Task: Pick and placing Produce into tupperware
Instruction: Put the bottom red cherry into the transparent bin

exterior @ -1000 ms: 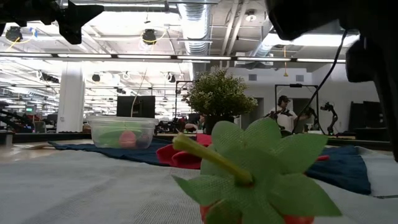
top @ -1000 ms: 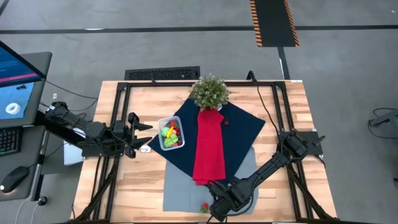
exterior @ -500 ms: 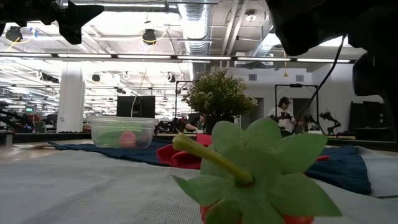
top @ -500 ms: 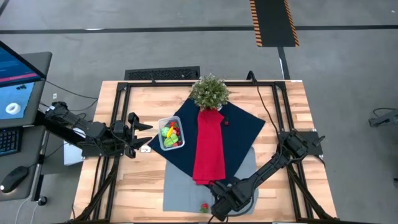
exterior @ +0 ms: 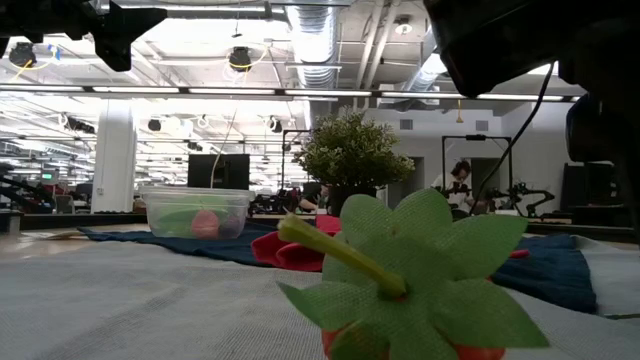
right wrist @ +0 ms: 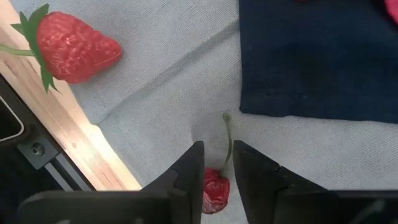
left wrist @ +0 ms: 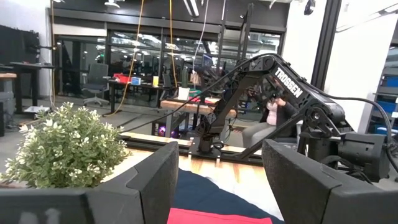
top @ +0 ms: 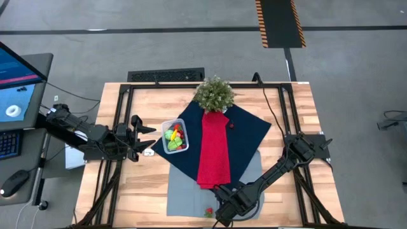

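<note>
Wooden table (top: pixel 127 197) seen from above, framed by black rails, with a navy cloth (top: pixel 251 130) spread as a diamond at its middle and a grey cloth (top: pixel 184 197) overlapping it toward the near edge. A red cloth strip (top: pixel 213 152) runs down the navy cloth, and a bushy potted plant (top: pixel 214 94) stands at the strip's far end.

Two dark arms reach in. The left gripper (top: pixel 145 137) hovers off the navy cloth's left corner, just beside the tupperware (top: pixel 174 137), with its fingers (left wrist: pixel 155 180) spread apart and nothing between them. The right gripper (right wrist: pixel 217 171) is down over the grey cloth near the table's front edge.

The clear tupperware sits on the left part of the navy cloth. It holds several produce pieces (top: pixel 173 135) in green, yellow and red; at table height a pink one (exterior: pixel 204 223) shows through its wall.

A strawberry (right wrist: pixel 71 45) with a green leafy cap lies at the edge of the grey cloth, partly over bare wood, near the right gripper but apart from it.

A small red cherry (right wrist: pixel 214 190) with a thin green stem lies on the grey cloth, directly between the right gripper's fingertips. The fingers stand narrowly apart on either side of it; whether they press on it cannot be told.
</note>
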